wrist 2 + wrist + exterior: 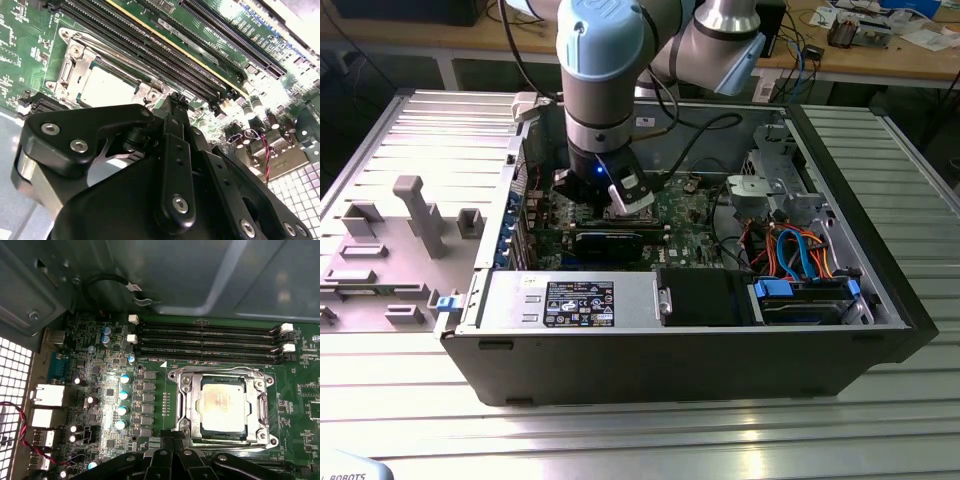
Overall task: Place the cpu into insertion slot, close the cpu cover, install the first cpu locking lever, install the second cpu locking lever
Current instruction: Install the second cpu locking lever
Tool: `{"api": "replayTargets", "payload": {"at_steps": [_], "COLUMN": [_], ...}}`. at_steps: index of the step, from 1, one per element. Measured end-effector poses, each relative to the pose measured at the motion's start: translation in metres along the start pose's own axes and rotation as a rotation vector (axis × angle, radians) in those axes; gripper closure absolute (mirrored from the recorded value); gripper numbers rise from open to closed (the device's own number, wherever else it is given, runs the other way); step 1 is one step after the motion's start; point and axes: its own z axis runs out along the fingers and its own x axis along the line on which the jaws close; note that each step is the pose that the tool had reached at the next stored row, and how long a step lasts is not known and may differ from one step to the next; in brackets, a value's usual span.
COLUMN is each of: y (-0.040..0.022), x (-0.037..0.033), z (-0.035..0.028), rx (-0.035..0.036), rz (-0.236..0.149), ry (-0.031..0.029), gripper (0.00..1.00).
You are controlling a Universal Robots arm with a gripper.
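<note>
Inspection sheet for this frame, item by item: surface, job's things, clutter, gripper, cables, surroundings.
Surface: ribbed metal table carrying an open computer case.
Job's things: cpu seated in the insertion slot; cpu cover lies closed around it.
Clutter: grey fixture blocks at the exterior view's left.
Gripper: gripper hovers beside the slot; fingers shut, holding nothing.
Cables: blue and orange cables; red wire.
Surroundings: workbench behind.

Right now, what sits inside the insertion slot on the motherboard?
The cpu lies in the insertion slot, its silver top showing through the window of the cpu cover, which is down around it. The socket's contacts beneath the chip are covered.
</note>
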Motion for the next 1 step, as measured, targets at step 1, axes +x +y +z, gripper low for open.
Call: {"api": "replayTargets", "payload": {"at_steps": [1], "y": [0.0], "x": [0.0], "z": [-0.0001], "rx": [-0.0001], "rz": [0.0], "ry": [0.0], "gripper": [0.89]}}
